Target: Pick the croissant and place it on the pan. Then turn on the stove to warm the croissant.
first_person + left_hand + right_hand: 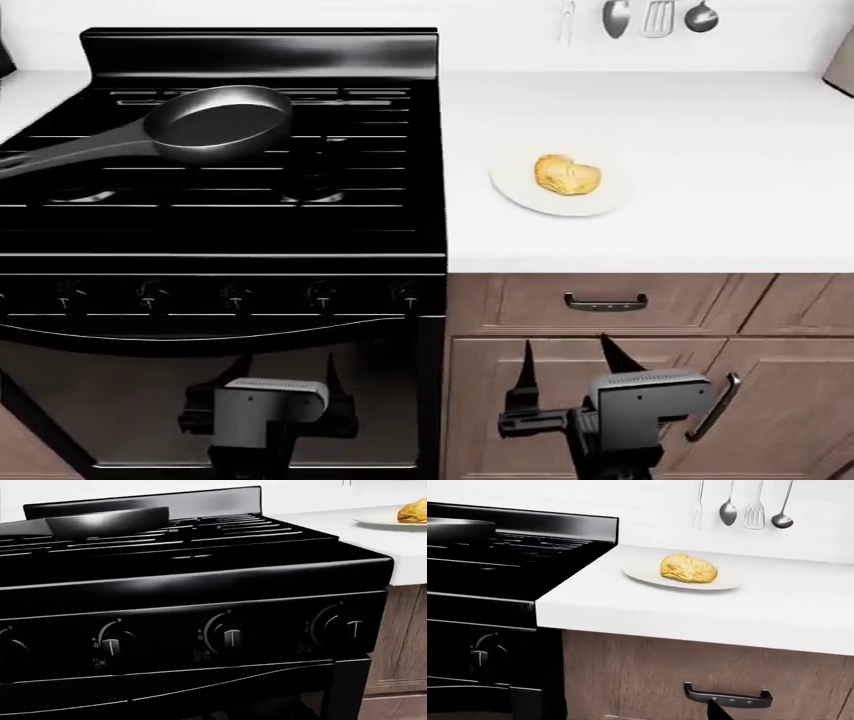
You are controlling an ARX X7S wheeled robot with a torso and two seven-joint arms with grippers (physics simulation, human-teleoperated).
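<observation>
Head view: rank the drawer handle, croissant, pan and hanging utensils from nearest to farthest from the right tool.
1. Drawer handle, just above the right tool on the cabinet front.
2. Croissant, on the white plate on the counter.
3. Pan, far left on the stove.
4. Hanging utensils, on the back wall.

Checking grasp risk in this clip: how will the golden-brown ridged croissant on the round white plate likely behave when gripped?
The golden-brown ridged croissant looks flaky, so probably light and crushable. Its rounded shape may slip sideways, and the round white plate could slide on the smooth counter.
</observation>
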